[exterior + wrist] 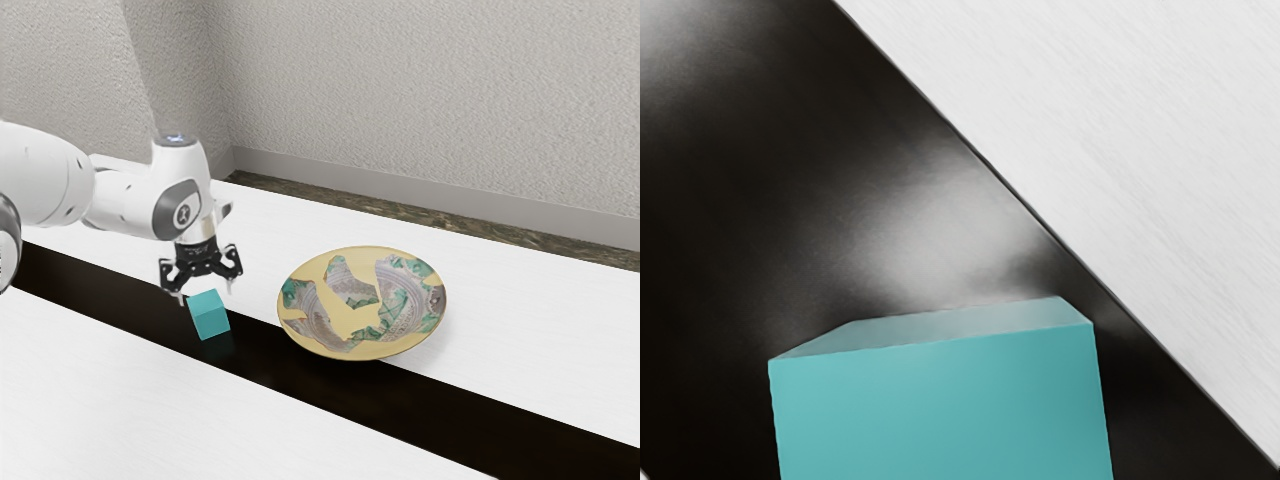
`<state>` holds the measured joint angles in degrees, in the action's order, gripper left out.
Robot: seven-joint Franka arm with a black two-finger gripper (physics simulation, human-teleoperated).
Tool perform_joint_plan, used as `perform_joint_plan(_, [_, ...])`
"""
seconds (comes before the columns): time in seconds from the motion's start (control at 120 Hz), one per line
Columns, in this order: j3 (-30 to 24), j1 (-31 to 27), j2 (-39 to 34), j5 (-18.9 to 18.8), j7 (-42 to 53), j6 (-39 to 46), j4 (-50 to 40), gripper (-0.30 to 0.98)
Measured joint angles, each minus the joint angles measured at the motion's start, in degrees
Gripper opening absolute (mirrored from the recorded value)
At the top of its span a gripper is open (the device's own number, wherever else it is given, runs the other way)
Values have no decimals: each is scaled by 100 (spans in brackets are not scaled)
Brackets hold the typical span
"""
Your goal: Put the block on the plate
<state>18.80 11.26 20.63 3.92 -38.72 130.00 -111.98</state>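
Fingers spread, the hand (205, 292) hangs just above the teal block (209, 318) on the dark band (470, 430) of the white surface (110, 385). The patterned plate (362, 305) lies near, to the exterior view's right.

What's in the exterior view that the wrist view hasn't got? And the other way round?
Exterior view: the painted plate, the robot arm, its open pincer and the walls.

Wrist view: a big close-up of the block's side, and a cloudy pale shine beside it.

Both: the blue-green block, the black strip and the white tabletop.
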Motion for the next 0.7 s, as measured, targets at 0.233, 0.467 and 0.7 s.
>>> perform_joint_plan(0.233, [1, -7, 191, 199, -393, 272, 47, 69])
perform_joint_plan(0.467, [1, -25, 331, 323, -654, 367, 26, 69])
perform_joint_plan(0.7, [2, -35, 417, 432, -831, 423, 25, 69])
